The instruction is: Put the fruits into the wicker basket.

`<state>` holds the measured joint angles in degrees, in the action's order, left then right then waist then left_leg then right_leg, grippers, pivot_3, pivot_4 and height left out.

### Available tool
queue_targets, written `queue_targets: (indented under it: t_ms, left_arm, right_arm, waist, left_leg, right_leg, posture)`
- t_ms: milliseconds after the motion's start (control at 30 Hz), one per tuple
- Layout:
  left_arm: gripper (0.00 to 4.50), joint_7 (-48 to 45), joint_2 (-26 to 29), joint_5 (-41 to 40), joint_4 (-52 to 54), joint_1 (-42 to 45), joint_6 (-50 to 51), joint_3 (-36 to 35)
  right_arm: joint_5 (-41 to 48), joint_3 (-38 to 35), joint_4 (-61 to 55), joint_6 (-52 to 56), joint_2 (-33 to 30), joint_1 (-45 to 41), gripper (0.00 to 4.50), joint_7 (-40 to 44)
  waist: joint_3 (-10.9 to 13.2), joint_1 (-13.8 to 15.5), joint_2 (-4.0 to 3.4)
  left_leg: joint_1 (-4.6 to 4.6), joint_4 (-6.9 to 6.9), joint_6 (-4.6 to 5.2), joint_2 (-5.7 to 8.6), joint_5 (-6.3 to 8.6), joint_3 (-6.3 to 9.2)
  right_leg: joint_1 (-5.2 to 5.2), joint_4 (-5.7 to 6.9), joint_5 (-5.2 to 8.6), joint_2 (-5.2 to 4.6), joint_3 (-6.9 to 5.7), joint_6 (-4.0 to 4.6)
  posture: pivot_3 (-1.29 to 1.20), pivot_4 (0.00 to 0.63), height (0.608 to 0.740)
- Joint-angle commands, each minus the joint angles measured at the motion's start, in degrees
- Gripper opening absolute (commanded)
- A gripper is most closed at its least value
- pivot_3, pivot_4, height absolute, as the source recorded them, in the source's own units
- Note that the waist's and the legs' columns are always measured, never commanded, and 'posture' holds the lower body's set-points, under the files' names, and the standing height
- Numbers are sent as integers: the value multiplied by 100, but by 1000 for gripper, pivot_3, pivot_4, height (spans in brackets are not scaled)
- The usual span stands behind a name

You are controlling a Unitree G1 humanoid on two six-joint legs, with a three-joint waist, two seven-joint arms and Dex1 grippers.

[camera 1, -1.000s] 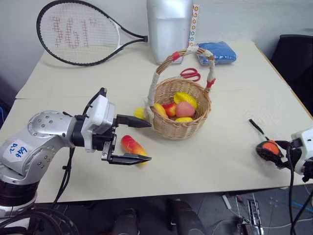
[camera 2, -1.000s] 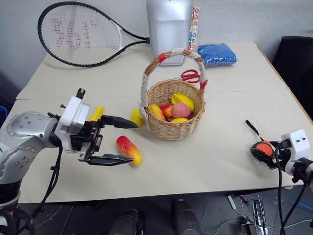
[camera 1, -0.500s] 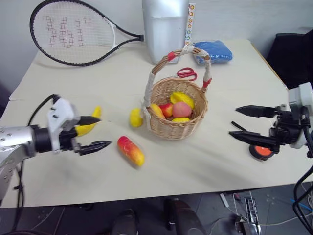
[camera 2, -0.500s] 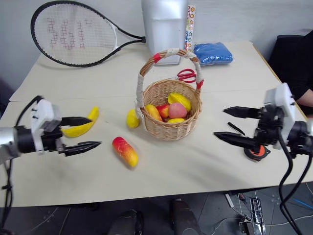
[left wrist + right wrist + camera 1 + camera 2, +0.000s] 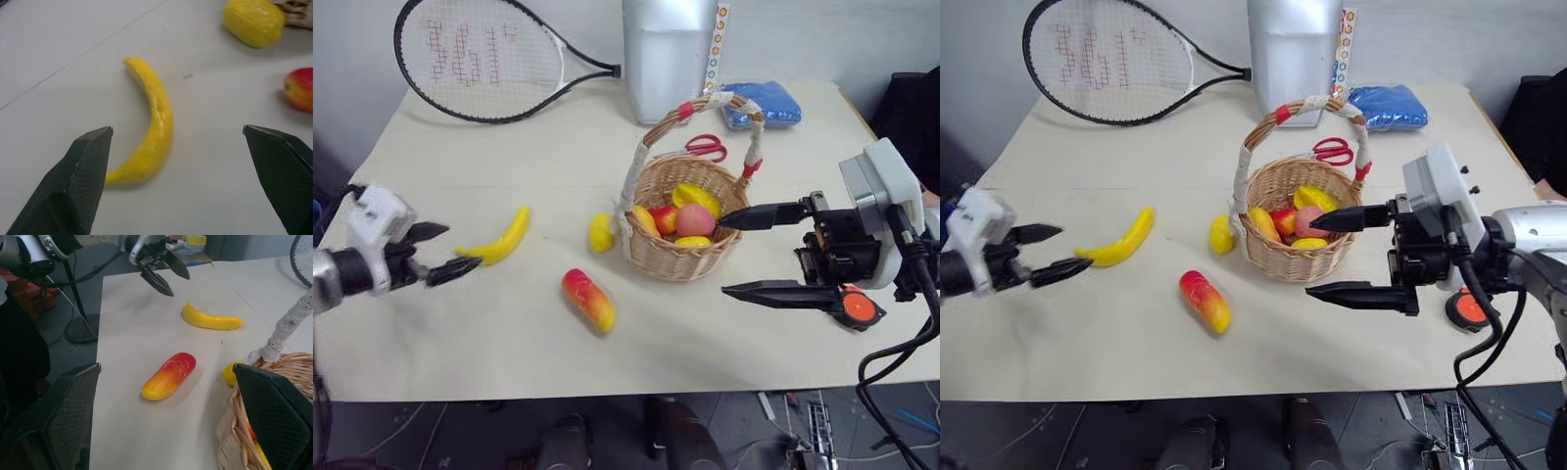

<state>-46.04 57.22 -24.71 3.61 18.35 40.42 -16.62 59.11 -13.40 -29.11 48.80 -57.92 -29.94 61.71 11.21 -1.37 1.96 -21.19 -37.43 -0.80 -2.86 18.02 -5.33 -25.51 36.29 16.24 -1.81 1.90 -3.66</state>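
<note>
a pale beige surface carries a round tan wicker basket, a curved yellow banana and a black tennis racket; left hand and right hand both gape empty.

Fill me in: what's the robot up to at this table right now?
It is collecting toy fruits into the wicker basket, which already holds several. Three lie on the table: a banana, a mango and a lemon beside the basket. The left gripper is open and empty, pointed at the banana's near end. The right gripper, also open and empty, hangs by the basket's right side.
</note>
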Motion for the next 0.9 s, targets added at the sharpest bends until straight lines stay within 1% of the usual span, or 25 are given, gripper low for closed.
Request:
queue_targets:
  t_ms: [33,100,167,267,367,467,667,800,833,900]
  left_arm:
    - [4500,386,-274,572,-989,953,-43,685]
    - [4500,408,-431,849,-1520,1435,-4,1098]
    - [4500,405,-540,1049,-1930,1761,40,1368]
    - [4500,121,-523,1389,-2238,1850,-182,1857]
    - [4500,-60,-526,1558,-2359,1813,-310,2062]
    - [3900,-151,-590,1601,-2420,1744,-328,2087]
    - [2108,-281,-550,1627,-2284,1711,-325,2012]
    - [902,-623,-386,1339,-1624,1585,-60,1792]
    - [780,-718,-339,1248,-1407,1558,41,1735]
    - [776,-875,-255,1060,-1000,1588,253,1642]
  right_arm:
    - [32,-53,-125,-122,38,-65,4458,-74]
    - [-3,-37,-131,-151,75,-69,4458,-141]
    - [-27,-20,-127,-168,91,-73,4458,-193]
    - [20,-38,-151,-133,102,-65,4458,-285]
    - [-15,-32,-161,-139,91,-27,4458,-350]
    - [-51,-16,-166,-149,103,12,4500,-428]
    - [-159,58,-105,-200,100,-34,4500,-479]
    - [-291,51,-53,-246,54,36,4500,-495]
    - [-311,23,-45,-243,47,73,4500,-507]
    - [-312,-61,-41,-213,38,163,4500,-555]
  waist:
    - [-1,-5,2]
    - [-1,-33,3]
    - [-1,-57,4]
    - [-1,-69,3]
    - [-1,-42,4]
    - [-2,-25,5]
    - [-3,-39,5]
    - [-2,-38,5]
    - [-2,-36,5]
    - [-2,-25,5]
  left_leg:
    - [-5,-8,2,1,1,-1]
    - [-12,-30,8,-1,5,-4]
    - [-11,-37,13,-3,8,-16]
    - [-11,-41,13,-7,9,-19]
    - [-10,-44,11,-17,9,-18]
    - [-9,-55,10,-18,9,-17]
    - [0,-68,9,-8,7,-17]
    - [0,-68,7,-10,5,-12]
    - [-3,-68,7,-11,5,-11]
    - [-5,-68,7,-12,6,-10]
  right_leg:
    - [-2,7,-1,3,0,-1]
    - [-3,11,-2,9,1,-3]
    - [-3,14,-2,9,8,-4]
    - [-4,15,-2,14,11,-5]
    - [-7,21,-1,18,9,-3]
    - [-6,31,-1,14,9,-2]
    - [-5,64,-1,8,15,-2]
    - [-6,71,-1,12,14,-2]
    - [-7,70,-1,12,13,-1]
    - [-7,66,-1,10,13,-2]
  posture:
    - [0,150,740]
    - [0,150,740]
    - [0,150,740]
    - [0,150,740]
    - [0,150,740]
    - [0,150,740]
    - [0,150,740]
    - [0,150,740]
    - [0,150,740]
    - [0,150,740]
